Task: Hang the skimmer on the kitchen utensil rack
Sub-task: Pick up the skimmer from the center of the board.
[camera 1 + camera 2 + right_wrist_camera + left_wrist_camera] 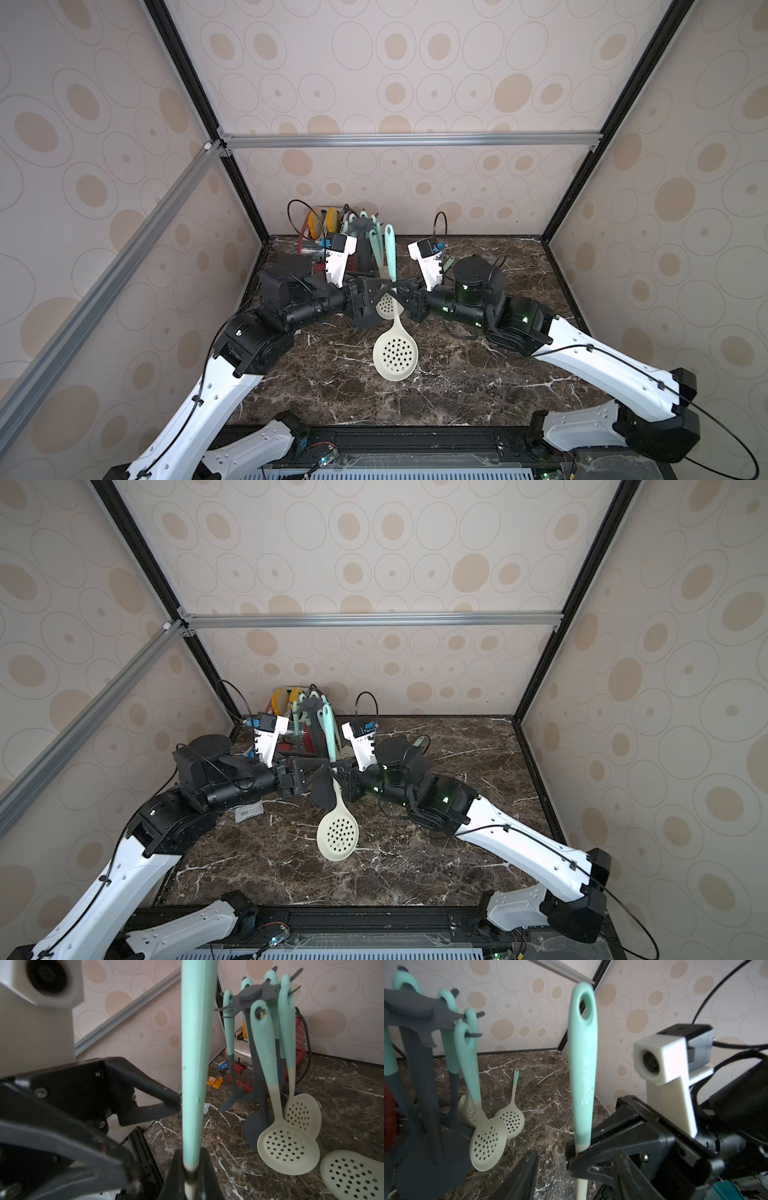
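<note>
Held upright over the middle of the bench [478,395]: the skimmer [395,358], cream perforated head down, mint handle up, hanging hole at the very top. Not on the kitchen utensil rack [360,226]; just in front of it, apart from the hooks. Clamped at the neck, right where mint fades to cream, by the right end effector [578,1154], squeezed tight on it from both sides. Straddled from the opposite side by the left end effector [382,291], spread wide with the handle in the gap; with one fingertip [168,1103] right up against the mint, touching or not impossible to tell. Reached by both arms from the near corners, nose to nose across the handle.

Behind, toward the back wall and left of centre: the rack itself, with slim dark grey pole, round base and star-shaped crown. Loaded already with hung utensils [287,1151], all mint-handled, two of them with cream perforated heads, others dark grey. Beside the base, on the right arm's side, flat on the bench: a second skimmer [510,1120], same colours. Farther back, in the corner: a red perforated basket [300,1036] and some yellow items [320,220], too hidden to name. On the marble near them, a small orange packet [215,1082]; under the left forearm, a white label [249,810].
</note>
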Available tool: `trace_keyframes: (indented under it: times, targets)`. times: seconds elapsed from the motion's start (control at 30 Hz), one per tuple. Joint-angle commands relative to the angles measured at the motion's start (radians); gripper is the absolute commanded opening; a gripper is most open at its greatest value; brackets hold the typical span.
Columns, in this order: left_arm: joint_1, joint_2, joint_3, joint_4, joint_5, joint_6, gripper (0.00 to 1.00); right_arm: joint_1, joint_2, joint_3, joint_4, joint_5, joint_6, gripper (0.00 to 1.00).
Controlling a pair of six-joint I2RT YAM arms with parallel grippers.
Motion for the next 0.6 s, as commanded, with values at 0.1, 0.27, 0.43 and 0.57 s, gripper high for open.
trace_keyframes:
  times: [0.1,0.27,0.43,0.57]
  targets:
    - [-0.003,-0.054,-0.014,0.030,-0.156,-0.029,0.69,0.049,0.022,0.072,-0.046,0.119,-0.047,0.00]
    - [-0.022,-0.022,-0.031,0.068,-0.150,-0.046,0.68,0.071,0.056,0.109,-0.048,0.124,-0.054,0.00]
    - [-0.107,0.017,-0.007,0.043,-0.234,0.001,0.63,0.082,0.074,0.127,-0.049,0.126,-0.052,0.00]
    - [-0.122,0.025,-0.011,0.025,-0.295,0.021,0.55,0.088,0.070,0.127,-0.049,0.135,-0.049,0.00]
